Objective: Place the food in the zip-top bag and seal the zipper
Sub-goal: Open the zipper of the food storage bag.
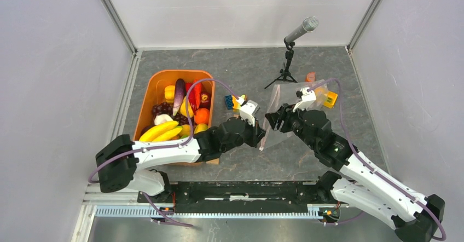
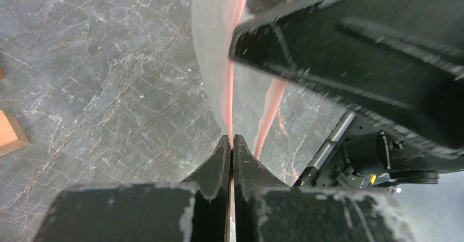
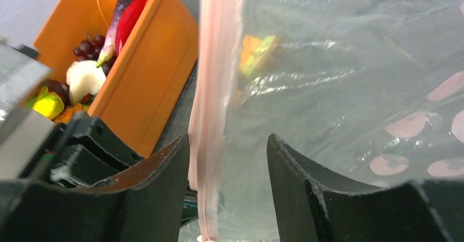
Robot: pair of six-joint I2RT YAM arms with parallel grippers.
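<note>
Clearly, left jaws pinch shut on the zipper (image 2: 228, 102), while right jaws gape wide around it.

An orange tub (image 1: 156, 86) sits left of a tripod microphone (image 1: 300, 32) and coloured blocks (image 1: 233, 102).

Here's the desk (image 1: 235, 67), dark grey stone-look with pale veins (walled in on three sides). Over on the left sits the orange plastic tub (image 1: 158, 80), long side running away from the arms. At the back, right of centre, a microphone on its little tripod (image 1: 285, 71). Just right of the tub, blue and yellow building blocks (image 1: 232, 102); farther right, another yellow block (image 1: 330, 100). The left wrist view catches a small wooden block (image 2: 8, 135) flat on the surface.
</note>
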